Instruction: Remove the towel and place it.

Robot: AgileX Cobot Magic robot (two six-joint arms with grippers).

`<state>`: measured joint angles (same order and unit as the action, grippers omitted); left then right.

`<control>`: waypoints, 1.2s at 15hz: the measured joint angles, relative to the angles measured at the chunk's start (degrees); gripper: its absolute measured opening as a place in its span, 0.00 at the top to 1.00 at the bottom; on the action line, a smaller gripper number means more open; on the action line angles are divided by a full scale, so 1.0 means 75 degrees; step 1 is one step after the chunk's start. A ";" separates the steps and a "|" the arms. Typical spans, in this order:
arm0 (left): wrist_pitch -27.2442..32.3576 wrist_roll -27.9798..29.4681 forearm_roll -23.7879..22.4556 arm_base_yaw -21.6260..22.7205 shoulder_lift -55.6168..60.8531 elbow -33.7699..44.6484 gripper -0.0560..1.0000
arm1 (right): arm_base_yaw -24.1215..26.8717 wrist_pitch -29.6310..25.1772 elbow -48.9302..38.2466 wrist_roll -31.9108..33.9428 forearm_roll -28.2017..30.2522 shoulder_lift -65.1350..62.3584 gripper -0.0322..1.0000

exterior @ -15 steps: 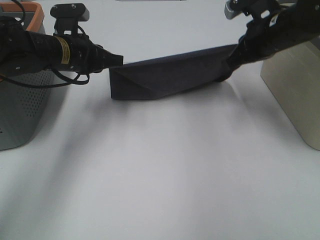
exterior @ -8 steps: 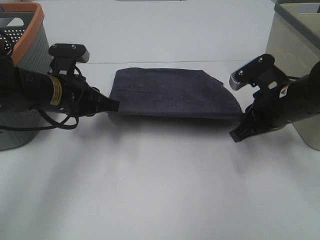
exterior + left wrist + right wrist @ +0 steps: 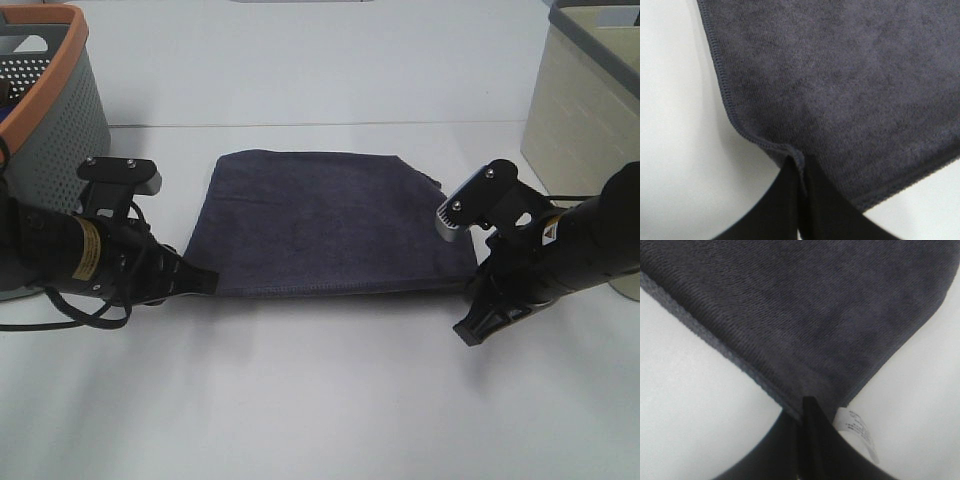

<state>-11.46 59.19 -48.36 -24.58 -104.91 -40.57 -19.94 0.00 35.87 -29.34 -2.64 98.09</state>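
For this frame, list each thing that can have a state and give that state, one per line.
towel: far part on the table, near edge held up above it, both near corners pinched.
left gripper: shut on the towel's near corner.
right gripper: shut on the other near corner, beside the white tag.
grey basket: upright, at the left edge.
beige bin: upright, at the right edge.
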 joint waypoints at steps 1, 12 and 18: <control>-0.0015 0.0115 0.0000 0.0000 0.0000 0.0000 0.95 | 0.0000 -0.0138 0.0000 -0.0122 0.0000 0.0069 0.94; 0.0550 0.0099 -0.0053 0.0061 0.1192 -0.0084 0.07 | 0.0076 -0.1024 0.0000 -0.0382 0.0000 -0.1192 0.35; 0.2223 -0.0099 0.0008 0.0061 0.1451 -0.2490 0.08 | 0.0076 -0.1528 0.2131 0.1872 0.0076 -0.2017 0.35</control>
<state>5.21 58.44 -48.30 -24.12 -94.02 -59.24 -19.37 -11.46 51.85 -15.30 -2.06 82.96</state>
